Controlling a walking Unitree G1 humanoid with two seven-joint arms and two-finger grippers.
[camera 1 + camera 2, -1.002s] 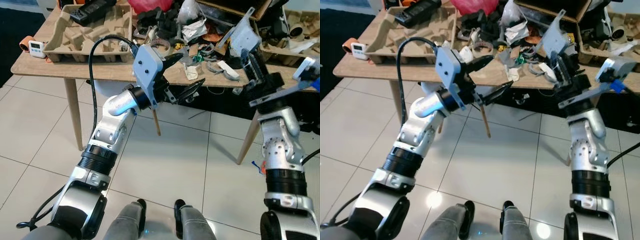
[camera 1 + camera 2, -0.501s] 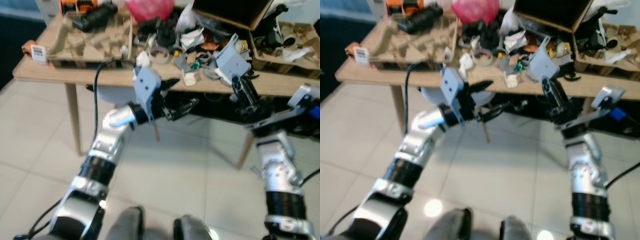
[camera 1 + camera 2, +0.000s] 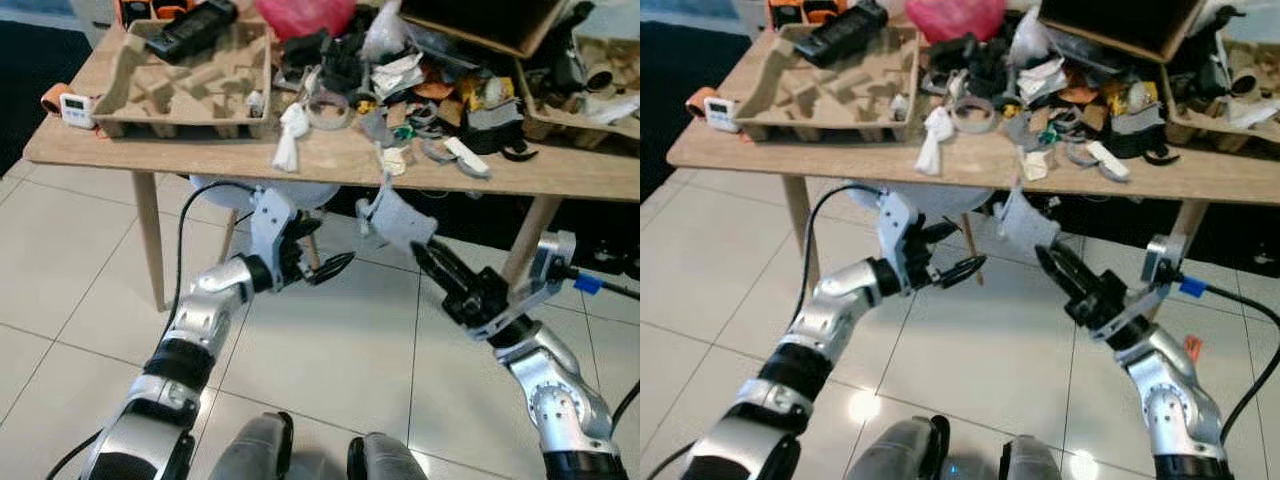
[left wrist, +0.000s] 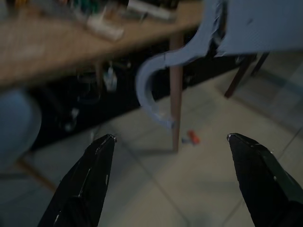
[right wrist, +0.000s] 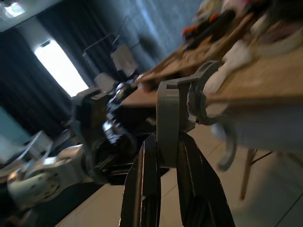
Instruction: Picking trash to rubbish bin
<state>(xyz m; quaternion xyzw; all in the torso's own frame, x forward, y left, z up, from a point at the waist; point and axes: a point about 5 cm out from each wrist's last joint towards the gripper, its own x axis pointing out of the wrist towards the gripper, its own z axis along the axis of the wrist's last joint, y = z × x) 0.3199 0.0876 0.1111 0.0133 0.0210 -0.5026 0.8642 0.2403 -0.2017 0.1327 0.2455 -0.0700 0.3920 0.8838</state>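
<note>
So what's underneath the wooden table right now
Under the wooden table a pale rounded chair seat shows behind the left end effector, beside dark cables. The tabletop and arm cover most of it.

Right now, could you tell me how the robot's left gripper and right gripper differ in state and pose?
The left gripper is open and holds nothing; the right gripper is shut on a grey plastic piece. The left gripper points toward the robot's right, while the right gripper points up toward the table. Both hang in front of the table, above the tiled floor.
</note>
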